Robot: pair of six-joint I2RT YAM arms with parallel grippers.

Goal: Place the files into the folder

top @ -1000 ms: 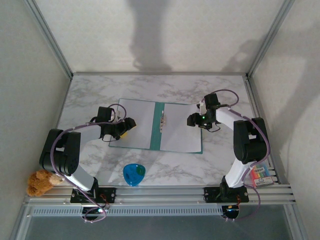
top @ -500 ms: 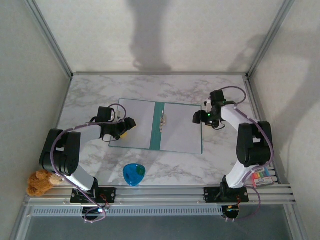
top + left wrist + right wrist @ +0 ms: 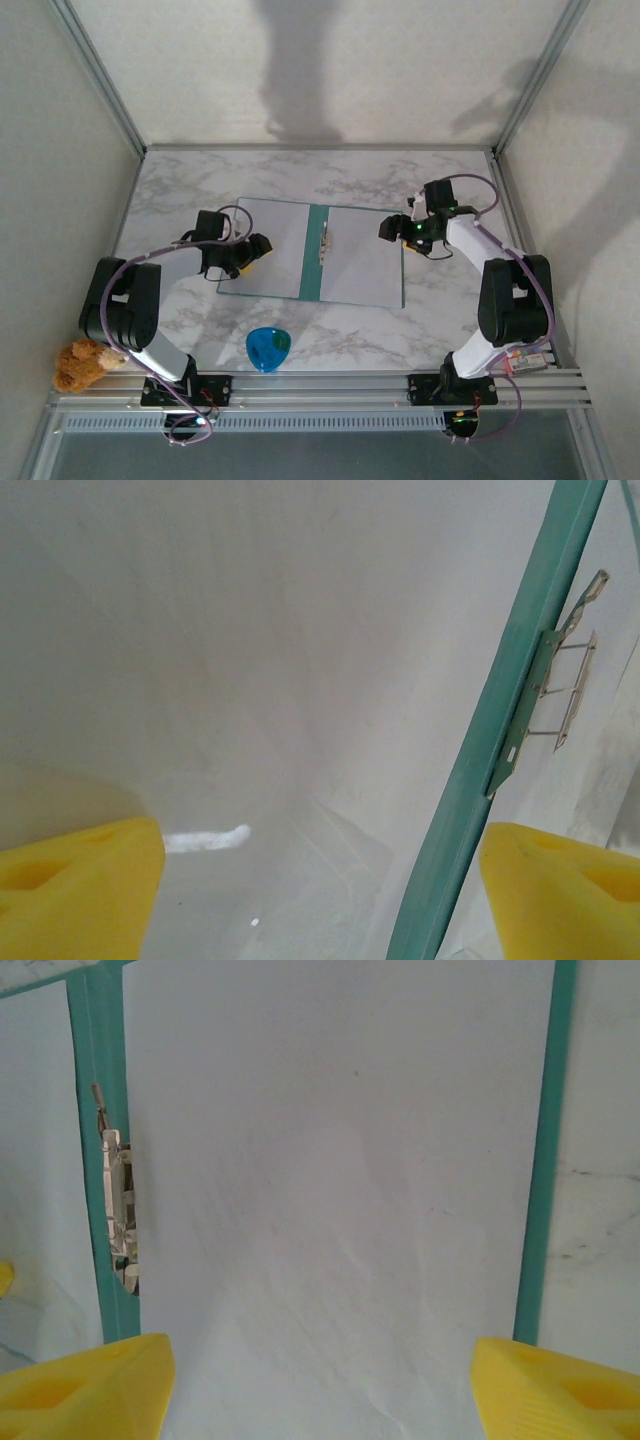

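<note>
One marble table (image 3: pixel 180 190) carries everything, and on its middle the folder (image 3: pixel 270 255) lies fully open and flat. The files (image 3: pixel 362 262) lie on its right half as a white sheet. In the right wrist view a narrow teal band of the folder shows past the sheet's right edge, so the paper sits inside the outline and is not sliding off.

What the coming move turns on, I think, is the teal spine (image 3: pixel 314 255). Its long axis runs from the near side of the table to the far side, and any closing of the cover must hinge about this line.

The left gripper (image 3: pixel 256 250) is over the left half, close to its outer edge, with the spine to its right. Its yellow pads stand wide apart and hold nothing. The right gripper (image 3: pixel 390 229) hangs at the far right corner of the folder, also wide open and empty.

The left arm is the nearer one to the bare left half.

A small metal fastener (image 3: pixel 560 695) sits on the spine.
</note>
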